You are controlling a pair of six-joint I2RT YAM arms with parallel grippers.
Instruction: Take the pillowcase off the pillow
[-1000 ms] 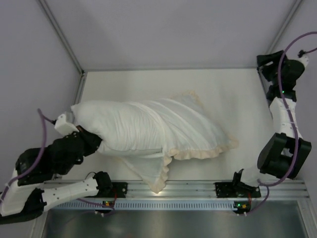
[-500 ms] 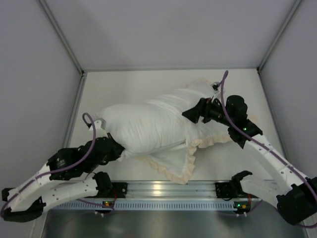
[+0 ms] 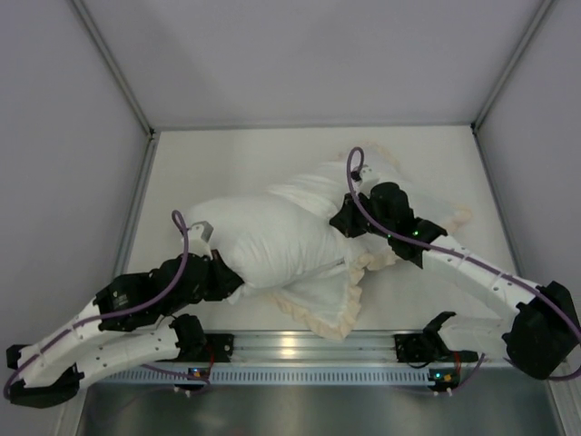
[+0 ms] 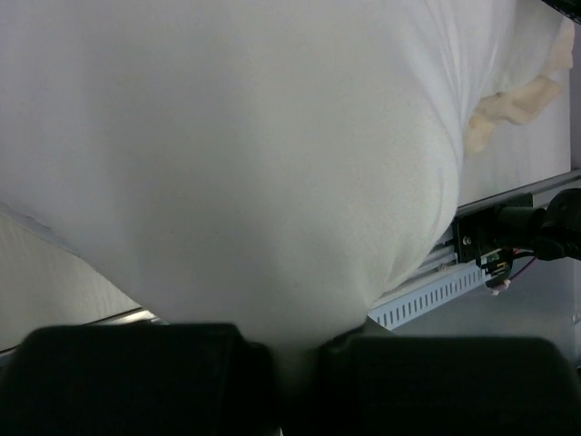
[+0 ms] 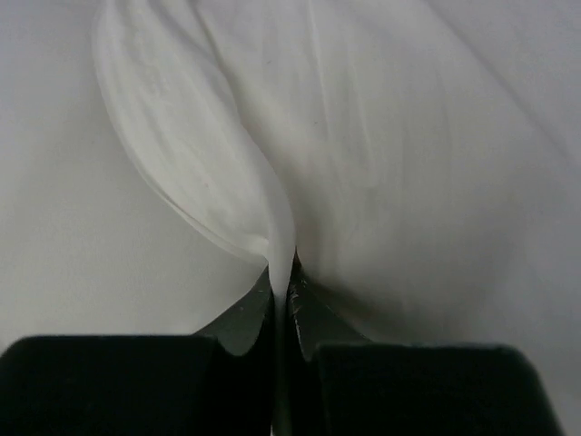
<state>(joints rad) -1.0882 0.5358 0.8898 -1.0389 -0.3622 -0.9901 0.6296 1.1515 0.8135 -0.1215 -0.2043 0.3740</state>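
From overhead I see the pillow (image 3: 263, 243) lying across the middle of the bench (image 3: 227, 154), its plump white bulk bare on the left. Its right end is tucked inside the pillowcase (image 3: 408, 204). The pillowcase is bunched toward the right, white face up. Its cream frill (image 3: 320, 318) spills out under the pillow toward the near rail (image 3: 290, 345) and also runs along the right edge.

My left fingers (image 3: 216, 277) are at the pillow's near-left end. On the left wrist camera the two dark fingers (image 4: 136, 372) are drawn in tight, with a tuck of smooth white pillow (image 4: 254, 163) fabric squeezed between them. A bit of frill (image 4: 508, 102) shows at the upper right of that view, well clear of the grip.

My right fingers (image 3: 348, 221) sit on top, where the pillowcase meets the bare pillow. On the right wrist camera the fingers (image 5: 241, 322) are pressed together on a thin raised fold of white cloth (image 5: 227, 182), which stands up from their tips. I take that fold for the pillowcase, though the close view alone shows only white fabric.
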